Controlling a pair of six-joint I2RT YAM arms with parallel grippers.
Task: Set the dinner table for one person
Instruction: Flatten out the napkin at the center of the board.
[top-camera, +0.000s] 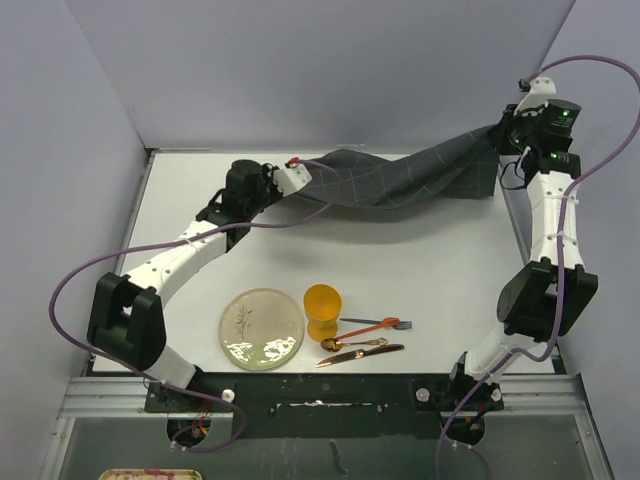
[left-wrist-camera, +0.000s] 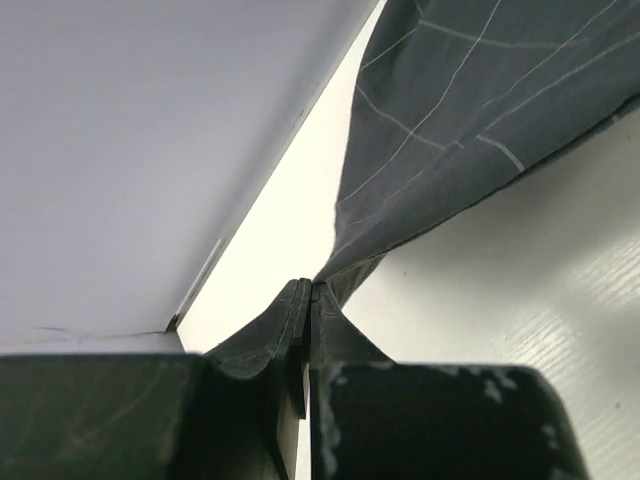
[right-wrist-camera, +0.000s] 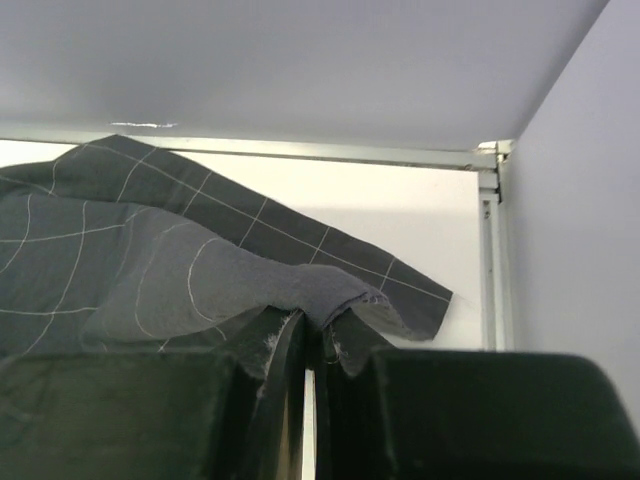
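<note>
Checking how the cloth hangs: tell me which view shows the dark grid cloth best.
Top external: the whole cloth shows, stretched across the far side of the table. Left wrist shows only a corner pinched in the left claw, fanning out. Right wrist shows the edge bunched in the right claw.

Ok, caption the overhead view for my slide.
Left gripper and right gripper hold a dark grid cloth over the far side of the white table; plate, orange cup and cutlery sit up front.
</note>
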